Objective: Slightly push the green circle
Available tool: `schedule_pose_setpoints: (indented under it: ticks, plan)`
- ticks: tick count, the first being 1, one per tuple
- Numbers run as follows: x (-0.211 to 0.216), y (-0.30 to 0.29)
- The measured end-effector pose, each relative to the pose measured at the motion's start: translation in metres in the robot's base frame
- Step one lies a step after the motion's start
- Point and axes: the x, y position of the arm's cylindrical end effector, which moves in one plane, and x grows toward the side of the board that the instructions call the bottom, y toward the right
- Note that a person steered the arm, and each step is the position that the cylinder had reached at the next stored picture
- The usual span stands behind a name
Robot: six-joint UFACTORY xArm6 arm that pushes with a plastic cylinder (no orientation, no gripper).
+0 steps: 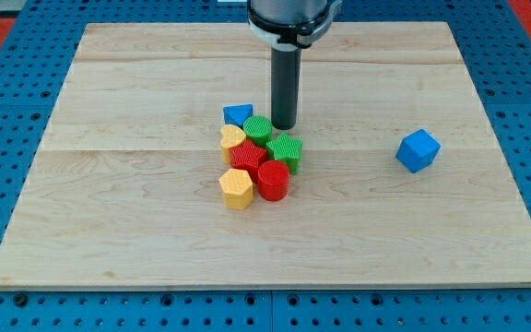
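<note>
Right now my tip (284,125) rests on the wooden counter (136,231), just beside the green circle (257,128) on the view's right; this tool is a bare rod with nothing to grip.

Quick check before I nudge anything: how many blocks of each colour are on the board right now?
Blue: 2, a cube apart at the view's right, one in the cluster.
Green: 2, circle, star.
Yellow: 2.
Red: 2.
Total: 8.

Wood board (136,203) w/ 7-block cluster (258,159) mid, blue cube (418,150) right.
</note>
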Motion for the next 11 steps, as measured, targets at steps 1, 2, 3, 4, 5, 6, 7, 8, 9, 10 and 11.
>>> schedule_pose_setpoints:
  ticks: [1, 2, 3, 4, 5, 6, 7, 8, 9, 10, 11]
  plan:
    - [-0.006, -0.011]
    - [0.005, -0.014]
    - [0.019, -0.014]
    - [0.006, -0.014]
    - [-0.018, -0.028]
    - [-0.042, -0.069]
    - [-0.035, -0.082]
    - [-0.024, -0.074]
    - [-0.008, -0.063]
    - [-0.008, -0.028]
    - [-0.016, 0.091]
